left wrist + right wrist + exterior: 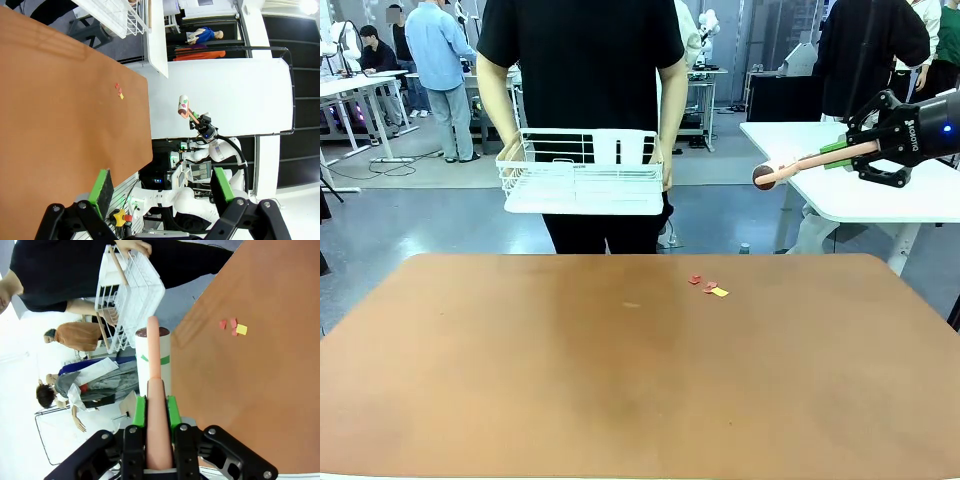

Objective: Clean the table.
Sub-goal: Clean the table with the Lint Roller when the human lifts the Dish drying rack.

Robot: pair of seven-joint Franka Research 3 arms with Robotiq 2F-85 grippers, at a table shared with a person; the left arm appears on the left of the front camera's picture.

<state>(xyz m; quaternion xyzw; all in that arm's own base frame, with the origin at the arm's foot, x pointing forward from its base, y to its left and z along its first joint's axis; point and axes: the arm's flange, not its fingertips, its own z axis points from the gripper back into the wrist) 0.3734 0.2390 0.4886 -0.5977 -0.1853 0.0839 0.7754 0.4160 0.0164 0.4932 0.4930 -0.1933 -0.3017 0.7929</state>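
Off the far right edge of the table (pixel 620 380), my right claw (pixel 840 152) pinches a lint roller (pixel 790 170) by its handle, head leading, ready, I judge, to roll up the paper scraps (pixel 710 287). They lie right of centre, toward the far edge. My left claw (pixel 162 189) hangs spread, holding nothing.

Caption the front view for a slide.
Right claw holds a lint roller aloft; paper scraps lie on the table.
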